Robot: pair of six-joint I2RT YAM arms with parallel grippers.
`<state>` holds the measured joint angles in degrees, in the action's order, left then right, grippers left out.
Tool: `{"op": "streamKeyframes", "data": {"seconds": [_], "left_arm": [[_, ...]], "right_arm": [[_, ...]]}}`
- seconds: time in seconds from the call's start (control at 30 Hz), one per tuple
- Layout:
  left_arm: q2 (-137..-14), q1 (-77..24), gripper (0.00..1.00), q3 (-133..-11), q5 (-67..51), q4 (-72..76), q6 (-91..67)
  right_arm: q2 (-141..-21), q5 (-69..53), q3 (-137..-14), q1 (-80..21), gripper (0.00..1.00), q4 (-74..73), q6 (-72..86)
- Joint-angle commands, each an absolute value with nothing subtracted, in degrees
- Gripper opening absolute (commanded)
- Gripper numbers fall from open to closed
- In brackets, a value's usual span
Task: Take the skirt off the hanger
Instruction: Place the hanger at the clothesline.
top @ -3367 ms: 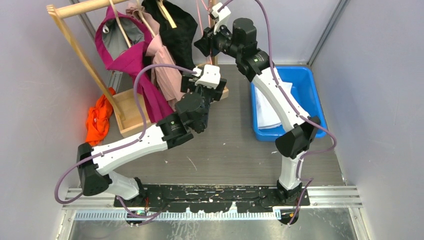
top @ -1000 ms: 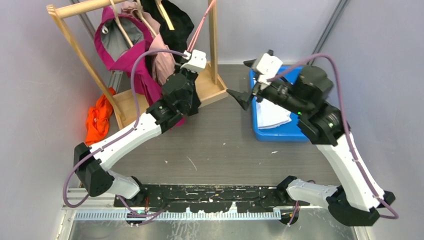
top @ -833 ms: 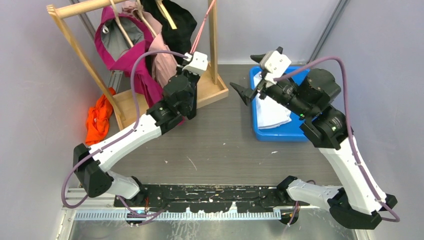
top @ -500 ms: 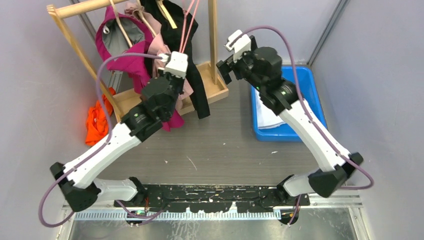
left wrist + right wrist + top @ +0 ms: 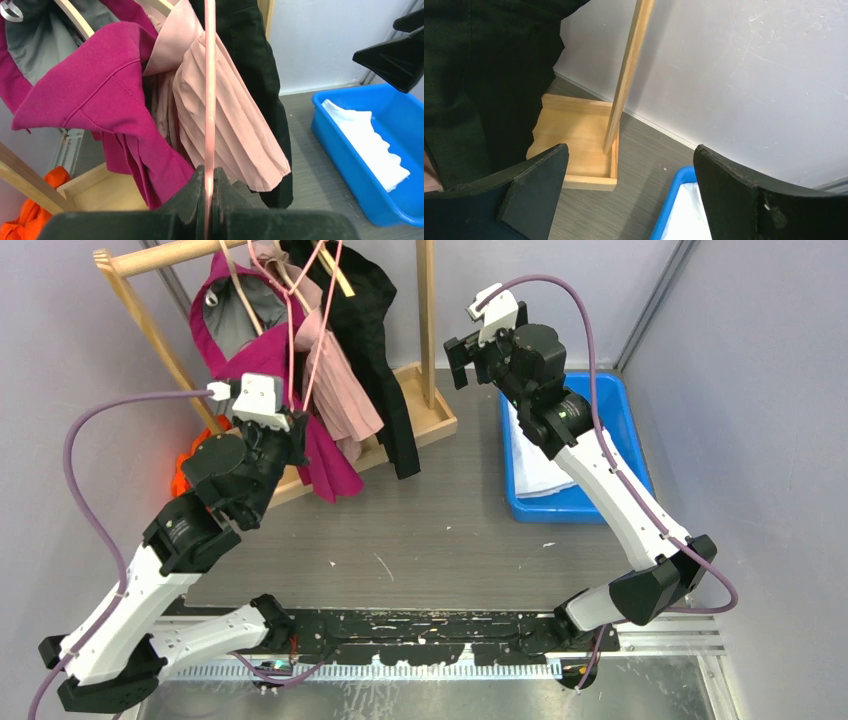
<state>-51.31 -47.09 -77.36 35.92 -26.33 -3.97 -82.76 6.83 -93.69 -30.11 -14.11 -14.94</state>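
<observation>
Left claw (image 5: 209, 174) is pinching a thin pink hanger (image 5: 210, 90) running to 12 o'clock, past the pleated pink skirt (image 5: 235, 130); right claw (image 5: 630, 150) is gaping wide, empty.

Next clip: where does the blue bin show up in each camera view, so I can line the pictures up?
Top external: the blue bin is right of centre, partly covered by the right arm.
Left wrist: the bin is at the right edge, lower half.
Right wrist: only a corner of the bin, bottom centre.
Shared landmark: the hanging black garment.
</observation>
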Motion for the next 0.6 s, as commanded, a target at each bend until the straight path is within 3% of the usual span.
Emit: {"op": "streamKeyframes", "data": {"seconds": [0.0, 0.2, 0.57], "left_arm": [[-47.85, -47.18, 0.0, -76.46, 32.01, -31.97, -8.18], [-42.2, -47.13, 0.0, -76.0, 27.56, -35.32, -9.22], [-36.07, -47.17, 0.0, -73.94, 38.31, -38.21, -10.65]], "right_arm": [[-82.75, 7.12, -95.53, -29.8, 1.0, -10.01, -13.39], [-83.82, 6.47, -95.97, -29.61, 1.0, -9.88, -12.7], [-83.26, 5.41, -95.65, -29.53, 1.0, -10.19, -11.98]]}}
